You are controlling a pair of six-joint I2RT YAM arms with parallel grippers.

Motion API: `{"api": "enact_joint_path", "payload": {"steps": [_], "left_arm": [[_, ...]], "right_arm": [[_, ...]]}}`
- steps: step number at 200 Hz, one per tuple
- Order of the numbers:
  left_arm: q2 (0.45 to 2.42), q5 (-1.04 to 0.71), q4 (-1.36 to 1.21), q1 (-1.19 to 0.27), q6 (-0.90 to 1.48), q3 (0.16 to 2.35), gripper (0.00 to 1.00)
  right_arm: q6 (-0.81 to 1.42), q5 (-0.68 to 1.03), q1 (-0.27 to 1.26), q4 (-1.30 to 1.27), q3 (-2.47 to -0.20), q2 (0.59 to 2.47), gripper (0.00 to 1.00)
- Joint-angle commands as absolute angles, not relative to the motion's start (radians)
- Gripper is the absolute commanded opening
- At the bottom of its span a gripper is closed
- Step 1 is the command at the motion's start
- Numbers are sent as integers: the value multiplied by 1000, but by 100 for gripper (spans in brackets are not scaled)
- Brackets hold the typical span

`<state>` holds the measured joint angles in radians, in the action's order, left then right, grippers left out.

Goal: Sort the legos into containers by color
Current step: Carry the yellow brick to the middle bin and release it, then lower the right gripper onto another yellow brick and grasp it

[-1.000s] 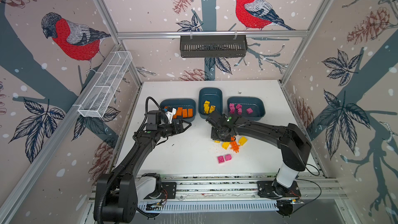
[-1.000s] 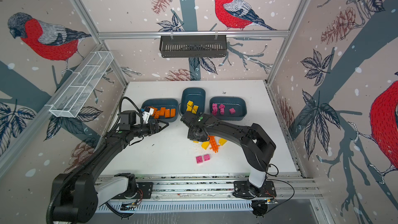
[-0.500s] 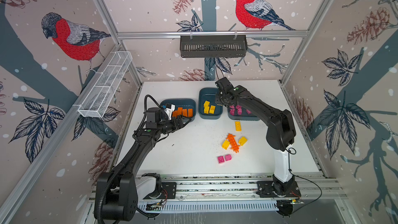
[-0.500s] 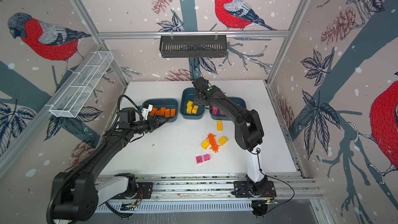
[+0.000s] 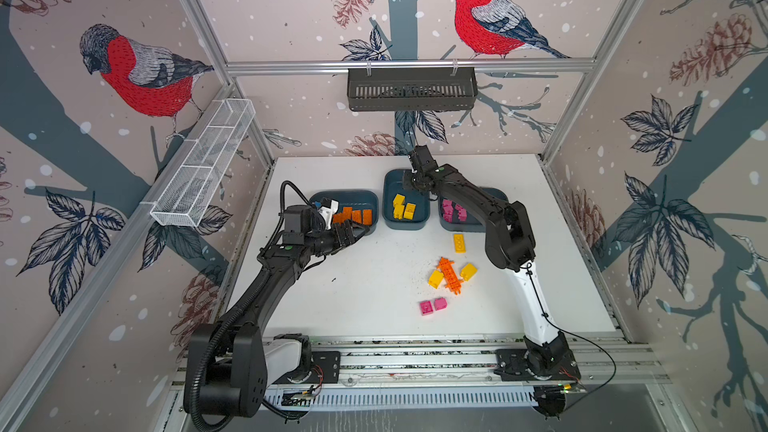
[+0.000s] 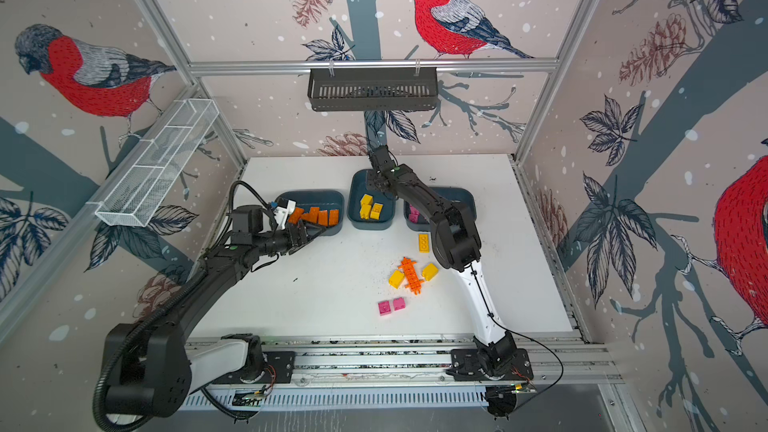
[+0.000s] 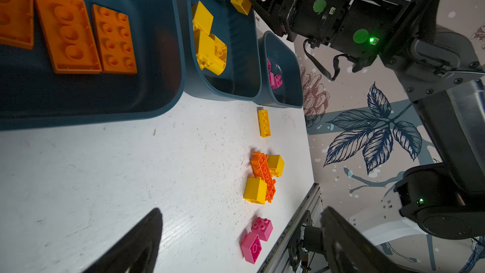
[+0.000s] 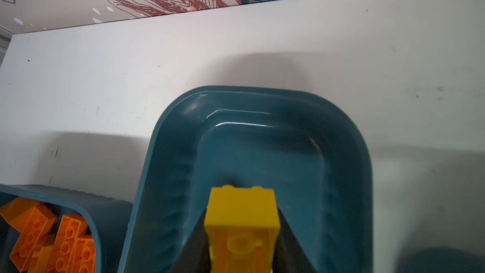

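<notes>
— Legos (image 5: 435, 278): what are they like, and where?
— Small studded bricks in orange, yellow and magenta. Some sit sorted by colour in three teal containers (image 5: 387, 205) at twelve o'clock on the white table (image 5: 332, 309). A spiky orange piece (image 5: 450, 275), three yellow and two pink lie loose toward four o'clock.
— And who holds what?
— The right gripper (image 8: 241, 235) is clamped on a yellow brick (image 8: 241, 206) above the middle container's far end. The left gripper (image 5: 355, 233) stands wide, holding nothing, by the near rim of the orange-filled container at ten o'clock.
</notes>
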<state>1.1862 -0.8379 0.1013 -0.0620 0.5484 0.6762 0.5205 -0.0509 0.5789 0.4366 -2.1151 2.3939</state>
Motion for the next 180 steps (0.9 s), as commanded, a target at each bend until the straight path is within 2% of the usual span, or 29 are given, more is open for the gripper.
{"api": "enact_joint_path", "payload": {"steps": [1,12,52,74,110,145,180], "left_arm": [[1189,-844,113,-61,520,685,94],[1194,-842,117,-61,515,685,94],[1207,-843,120,-61,508,693,94],[1208,-844,123,-60,508,696,93],[1210,-847,114,-61,508,694,94],[1231,-856,89,-60,519,696,94],[1252,-864,89,-61,514,710,94]], "right_arm": [[516,-7,577,335,-2123,2419,35],[520,10,578,317,-2123,2433,39],[539,59,568,336,-2132,2423,64],[532,73,565,365,-2081,2351,65],[533,104,569,420,-1875,2146,68],[609,116,601,510,-1636,1923,73],[759,48,664,643,-1424,1749,75]]}}
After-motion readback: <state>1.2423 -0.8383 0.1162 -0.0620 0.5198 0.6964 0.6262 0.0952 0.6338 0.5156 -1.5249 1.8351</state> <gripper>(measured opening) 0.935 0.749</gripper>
